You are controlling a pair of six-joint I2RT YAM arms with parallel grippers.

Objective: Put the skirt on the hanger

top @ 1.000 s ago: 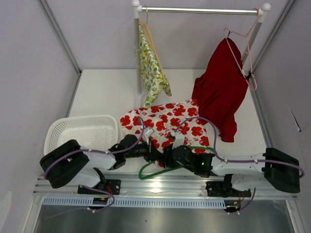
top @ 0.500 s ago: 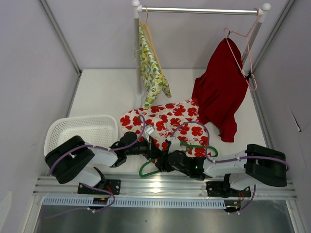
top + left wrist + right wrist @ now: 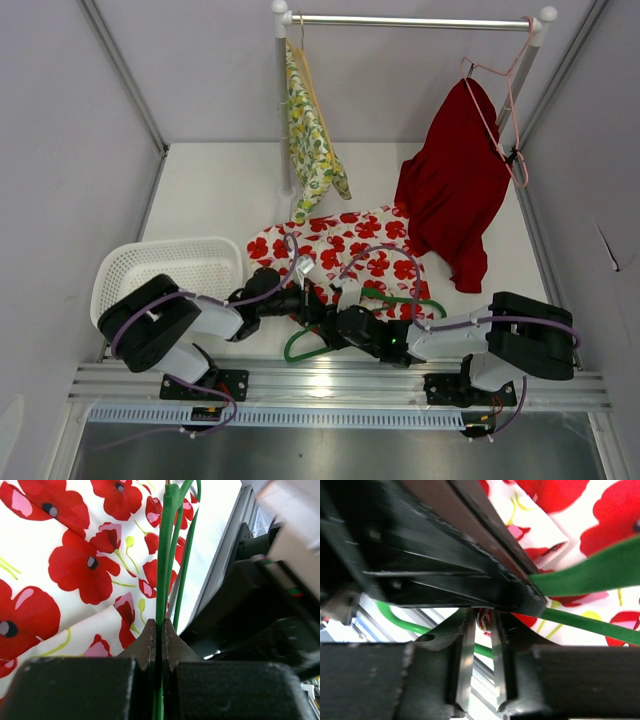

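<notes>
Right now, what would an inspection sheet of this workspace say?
Surface: white table, partly covered by cloth.
Job's things: poppy skirt spread on the table; green hanger at its near edge.
Clutter: white basket; yellow garment and red garment hang on the rail.
Grippers: left gripper shut on the hanger; right gripper nearly closed beside it, grip unclear.
Cables: purple cables loop over the skirt.
Surroundings: grey walls; nothing else seen.
</notes>
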